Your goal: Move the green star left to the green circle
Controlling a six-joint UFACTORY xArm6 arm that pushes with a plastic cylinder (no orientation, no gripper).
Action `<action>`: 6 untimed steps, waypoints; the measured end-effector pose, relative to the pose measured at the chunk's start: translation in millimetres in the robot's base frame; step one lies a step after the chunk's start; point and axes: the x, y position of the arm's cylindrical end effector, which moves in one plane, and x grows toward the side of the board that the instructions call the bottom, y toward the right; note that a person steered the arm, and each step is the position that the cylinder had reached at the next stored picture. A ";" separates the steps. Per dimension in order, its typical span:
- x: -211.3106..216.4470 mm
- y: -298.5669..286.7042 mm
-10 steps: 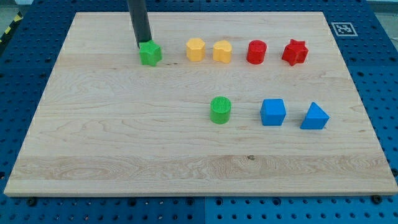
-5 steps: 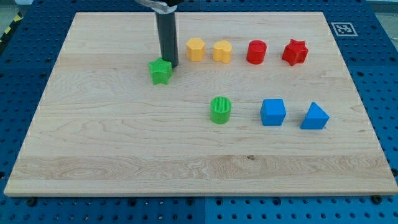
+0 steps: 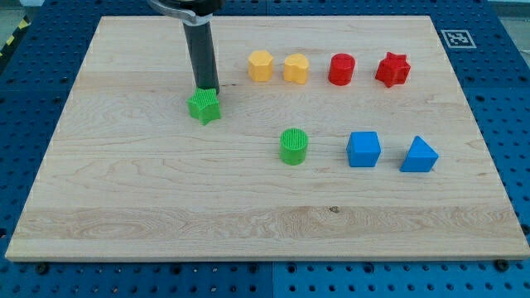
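The green star (image 3: 204,107) lies on the wooden board (image 3: 166,190), left of the middle and in the upper half. My tip (image 3: 206,89) touches the star's top edge, on the side toward the view's top. The green circle (image 3: 294,146) stands to the right of the star and a little lower, well apart from it.
A row along the top holds a yellow hexagon (image 3: 260,65), a yellow heart-like block (image 3: 296,68), a red cylinder (image 3: 341,69) and a red star (image 3: 392,69). A blue cube (image 3: 363,149) and a blue triangular block (image 3: 419,155) sit right of the green circle.
The green star has slid down the board, from the top row to a lower spot. My tip swung from its upper left to its right, then to its top edge.
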 end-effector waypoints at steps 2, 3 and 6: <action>24.2 -2.1; 43.9 -2.7; 73.7 -7.0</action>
